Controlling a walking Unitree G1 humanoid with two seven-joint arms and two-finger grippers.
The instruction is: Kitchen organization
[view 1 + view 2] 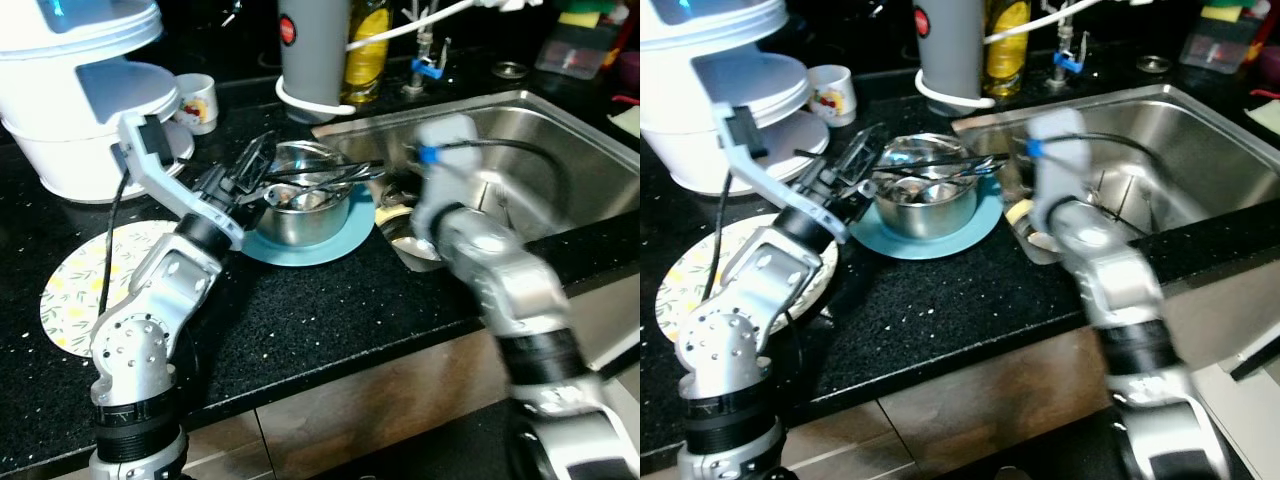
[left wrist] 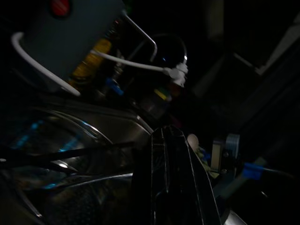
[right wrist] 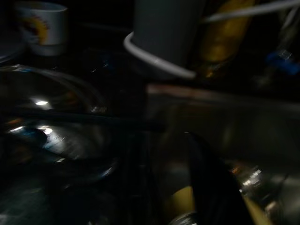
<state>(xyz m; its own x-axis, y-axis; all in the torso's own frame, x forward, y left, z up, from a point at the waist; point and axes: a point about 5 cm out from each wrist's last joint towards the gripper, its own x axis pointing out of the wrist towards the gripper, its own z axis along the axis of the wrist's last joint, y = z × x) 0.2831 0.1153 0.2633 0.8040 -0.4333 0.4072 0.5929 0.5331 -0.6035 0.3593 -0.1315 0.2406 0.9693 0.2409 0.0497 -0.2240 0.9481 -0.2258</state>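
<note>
A steel bowl (image 1: 305,212) holding several metal utensils (image 1: 320,180) stands on a light blue plate (image 1: 315,248) on the black counter. My left gripper (image 1: 250,168) is at the bowl's left rim, and its black fingers (image 2: 174,183) look pressed together, shut. I cannot make out anything between them. My right arm (image 1: 480,260) is blurred and reaches over the counter edge to the sink's left end. In the dark right wrist view my right gripper (image 3: 168,187) is open over a beige object (image 3: 180,201) low in the sink.
A floral plate (image 1: 85,285) lies under my left arm. A big white appliance (image 1: 80,100) and a mug (image 1: 200,100) stand at the back left. Behind the bowl are a grey cylinder (image 1: 312,60) and a yellow bottle (image 1: 366,40). The steel sink (image 1: 540,140) is on the right.
</note>
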